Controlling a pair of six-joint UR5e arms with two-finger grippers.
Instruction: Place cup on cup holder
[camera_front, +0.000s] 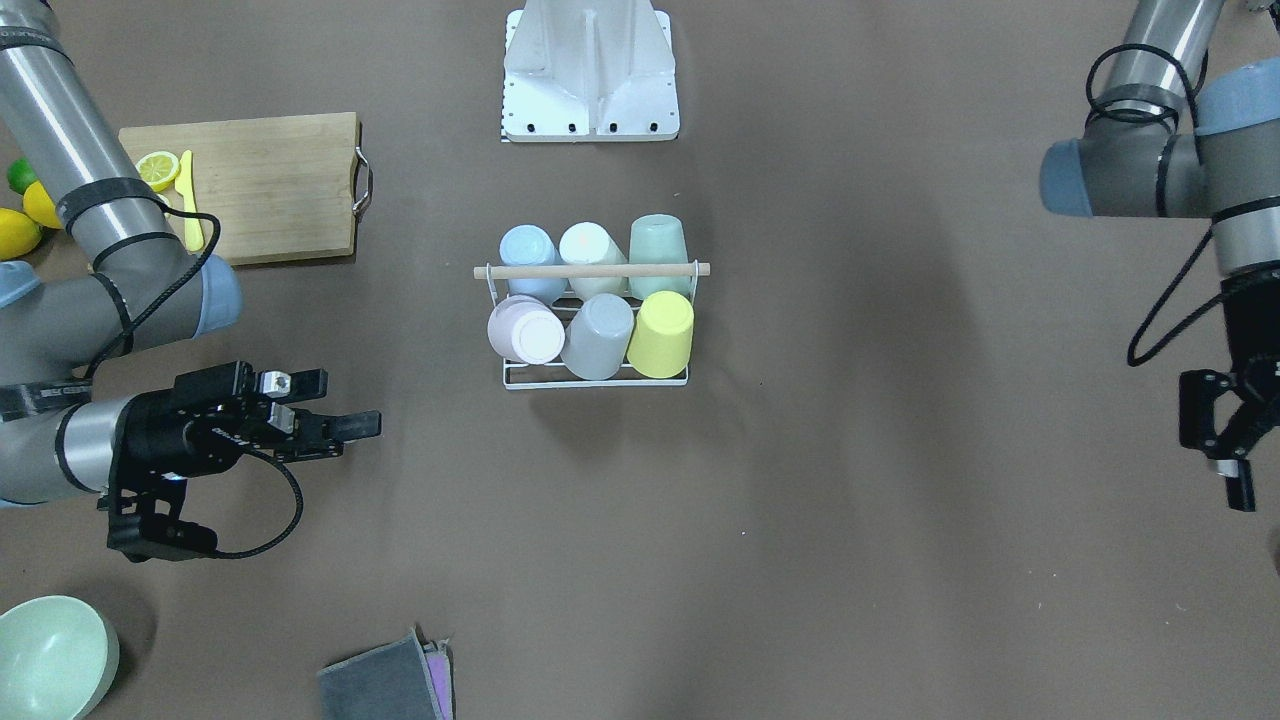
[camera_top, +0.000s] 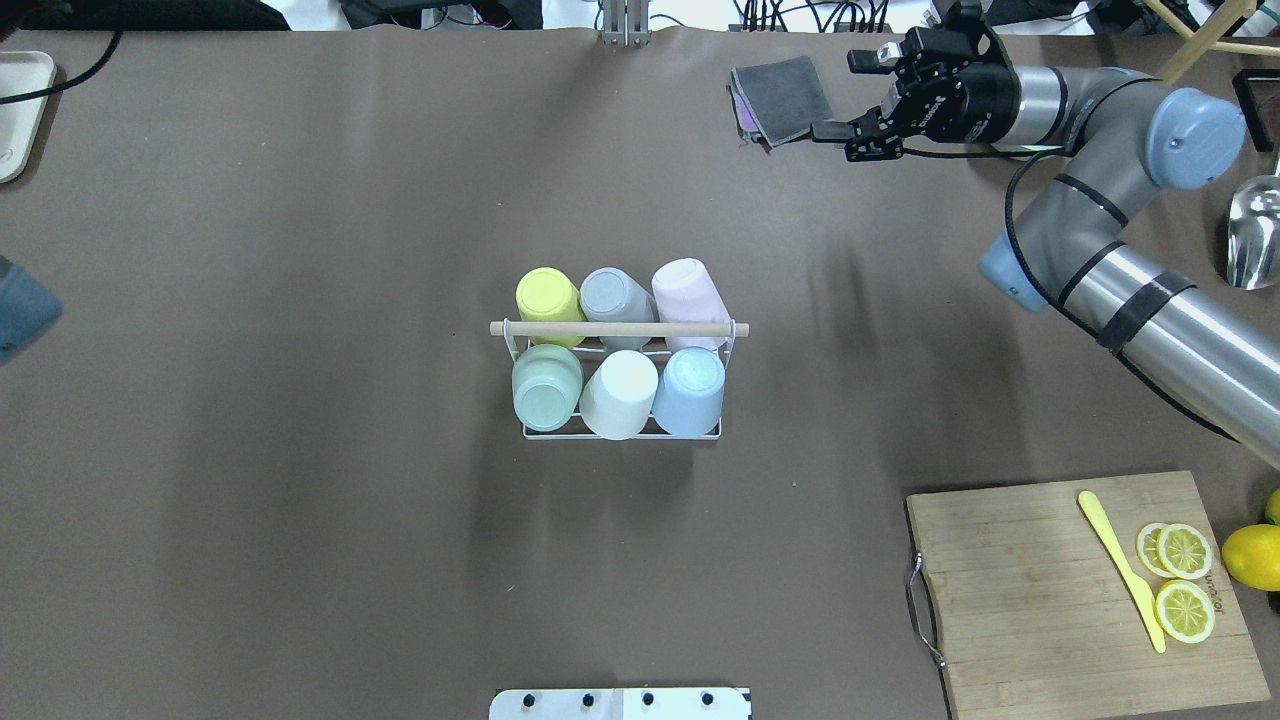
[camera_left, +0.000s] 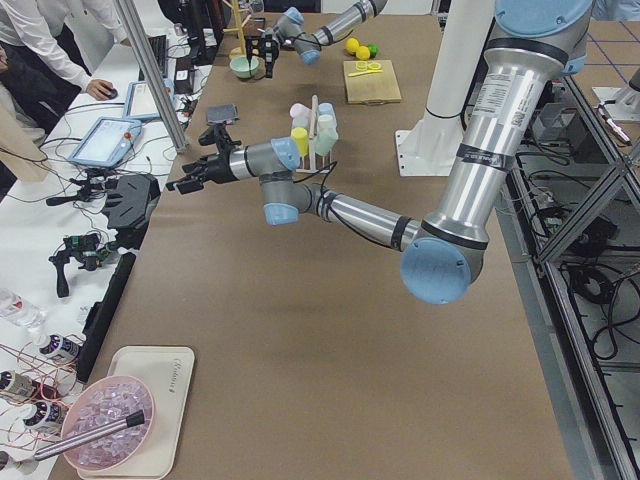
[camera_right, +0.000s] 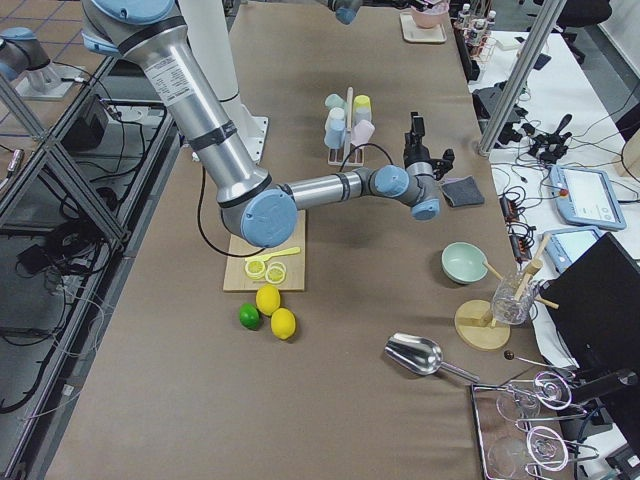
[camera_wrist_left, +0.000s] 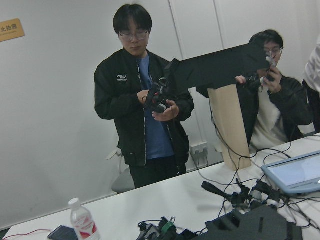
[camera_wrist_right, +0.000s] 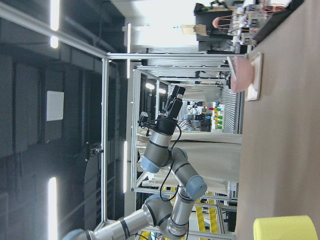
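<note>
The cup holder (camera_front: 596, 383), a white wire rack with a wooden rod handle (camera_front: 590, 270), stands mid-table. It holds six upturned cups: pink (camera_front: 525, 332), grey (camera_front: 598, 338), yellow (camera_front: 662, 335), blue (camera_front: 530, 252), white (camera_front: 592, 250) and green (camera_front: 658, 245). It also shows in the overhead view (camera_top: 620, 436). My right gripper (camera_front: 345, 435) hovers well off to the side, by the table's operator edge (camera_top: 840, 138). It looks open and empty. My left gripper (camera_front: 1228, 470) hangs far on the other side, open and empty.
A wooden cutting board (camera_front: 270, 185) carries lemon slices and a yellow knife (camera_front: 190, 200), with lemons (camera_front: 20, 230) beside it. A green bowl (camera_front: 50, 655), folded cloths (camera_front: 385, 685) and the white robot base (camera_front: 590, 70) stand around the rack. A metal scoop (camera_top: 1255, 230) lies at the edge.
</note>
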